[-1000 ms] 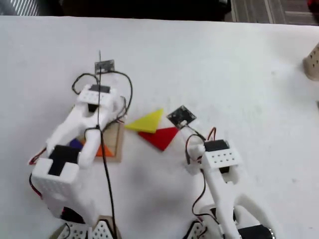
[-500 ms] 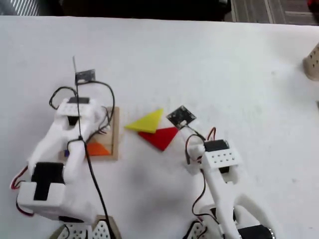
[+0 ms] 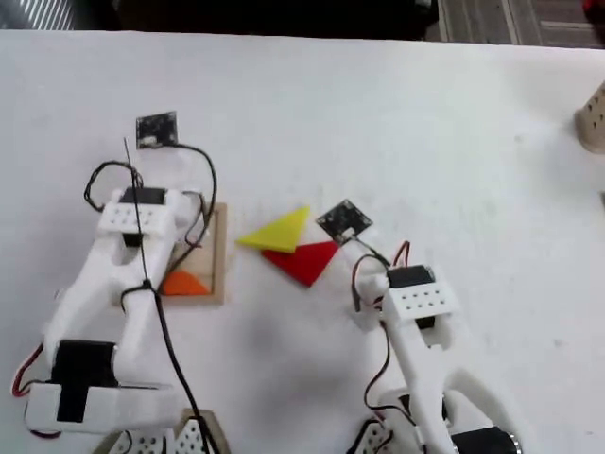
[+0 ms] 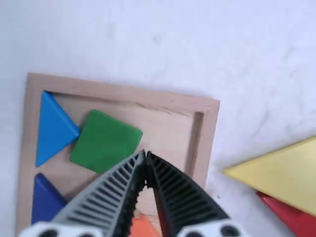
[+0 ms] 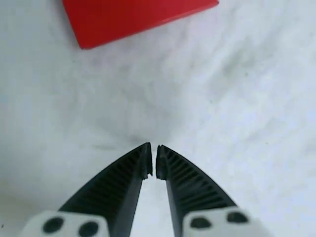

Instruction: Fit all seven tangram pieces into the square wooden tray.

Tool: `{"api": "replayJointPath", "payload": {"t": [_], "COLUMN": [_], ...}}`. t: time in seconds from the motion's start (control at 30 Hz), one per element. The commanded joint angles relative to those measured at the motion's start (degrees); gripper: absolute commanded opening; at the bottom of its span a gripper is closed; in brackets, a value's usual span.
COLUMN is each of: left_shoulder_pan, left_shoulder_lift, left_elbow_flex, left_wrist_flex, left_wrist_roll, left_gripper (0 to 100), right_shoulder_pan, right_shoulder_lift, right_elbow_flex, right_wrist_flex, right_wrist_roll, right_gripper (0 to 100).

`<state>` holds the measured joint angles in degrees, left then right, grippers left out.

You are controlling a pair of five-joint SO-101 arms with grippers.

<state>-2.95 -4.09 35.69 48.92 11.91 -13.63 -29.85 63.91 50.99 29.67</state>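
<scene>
I'm sitting somewhere past the halfway mark on this one. I'm counting four pieces lying in the tray: one blue triangle, one green square, one dark blue piece and one orange piece. The left gripper is hanging right over the tray with its jaws pinched together and nothing between them. The green square is lying just under and beside its tips, the blue triangle is sitting a bit further off on that same side, and the orange piece is peeking out back near its base. Two pieces are waiting outside on the table: one yellow triangle and one red triangle, touching each other between the two grippers, with the yellow one nearer the tray. The right gripper is also closed and carrying nothing, hovering over bare table with the red triangle a little ahead of its tips. So I'm getting six pieces, one tray and two grippers. The left arm is covering part of the tray, so I can't tell where number seven is lying. I'm guessing the two big triangles are the main job left, and the small ones may be needing a shuffle to make room.
</scene>
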Motion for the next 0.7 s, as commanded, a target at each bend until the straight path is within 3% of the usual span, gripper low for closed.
{"api": "replayJointPath", "payload": {"t": [0.0,0.27,0.67], "left_shoulder_pan": [0.3,-1.2,-2.9], "left_shoulder_lift": [3.8,14.0,14.1], "left_elbow_flex": [-4.0,-11.8,-11.8], "left_wrist_flex": [-1.5,4.7,12.4], "left_wrist_roll": [-2.8,-4.8,-7.6], "left_gripper": [2,2,2], "right_shoulder_pan": [0.1,0.1,0.1], "right_shoulder_lift": [-1.9,-1.9,-1.9], "right_elbow_flex": [-0.2,-0.2,-0.2], "right_wrist_flex": [-0.9,-0.9,-1.0], "right_wrist_roll": [0.7,0.7,0.8], "right_gripper": [1.7,1.7,1.7]}}
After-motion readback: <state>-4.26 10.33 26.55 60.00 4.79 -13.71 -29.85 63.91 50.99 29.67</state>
